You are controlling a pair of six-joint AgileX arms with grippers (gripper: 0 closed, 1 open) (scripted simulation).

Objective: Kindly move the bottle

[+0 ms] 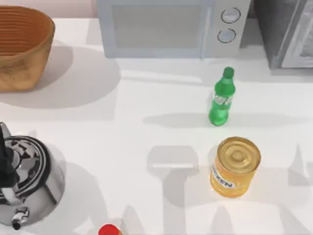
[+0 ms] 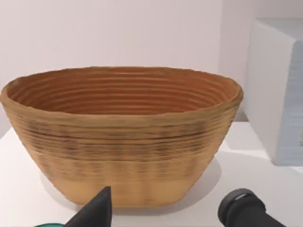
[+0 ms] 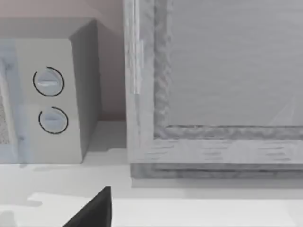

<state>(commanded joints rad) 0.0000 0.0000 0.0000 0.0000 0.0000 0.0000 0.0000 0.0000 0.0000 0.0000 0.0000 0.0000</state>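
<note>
Bottle Untouched: Approach Step Not Yet Begun

Bottle position: upright on the tabletop, right of centre, just in front of the microwave that stands along the far edge. A yellow can stands nearer the front edge, close to the bottle but apart from it.

Current step, as judged: pre-grasp. Nothing holds or touches the bottle. The left claw faces the basket at the far left corner; a single dark finger tip is visible at the frame edge, so its opening cannot be told. The right claw faces the microwave's two dials and a grey cabinet at the far right corner; its opening likewise cannot be told.

Next move, as judged: the right arm is the nearer candidate. It must descend over the bottle with fingers parted, close on the body below the cap, and avoid the can and the microwave front.

Item count:
- bottle: one
- yellow can: one
- basket: one
- microwave: one
- kettle: one, near left corner
- red-capped item: one, front edge
</note>
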